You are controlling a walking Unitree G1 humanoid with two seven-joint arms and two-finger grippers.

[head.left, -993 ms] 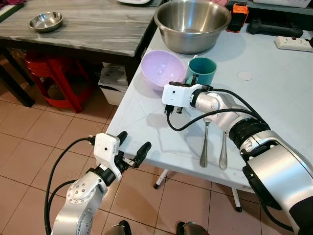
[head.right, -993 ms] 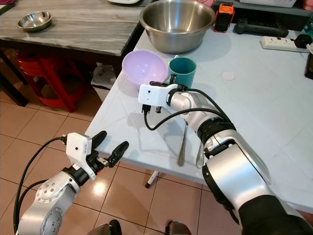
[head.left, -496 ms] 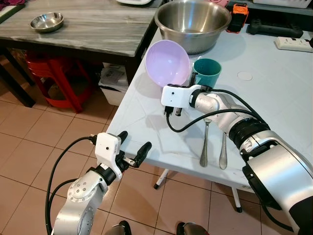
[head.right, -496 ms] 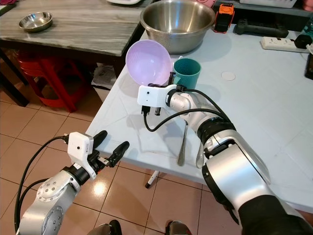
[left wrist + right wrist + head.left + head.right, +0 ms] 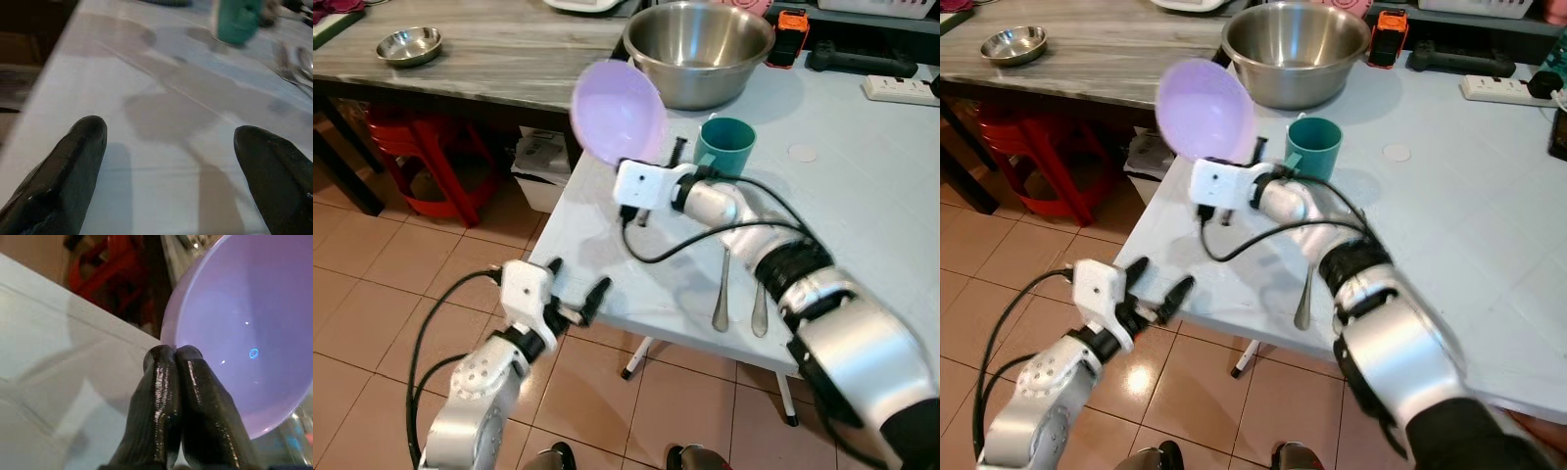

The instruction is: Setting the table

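Pinching the blurred purple bowl (image 5: 618, 114) by its rim, right gripper (image 5: 172, 363), left gripper (image 5: 576, 291) spread, idle.

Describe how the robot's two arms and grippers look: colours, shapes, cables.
Both arms are glossy silver and rounded, with black rings at the joints. Each wrist carries a white boxy camera block, with a black cable looping from it back along the arm. The left gripper and right gripper each end in two long, glossy black fingers with rounded tips.
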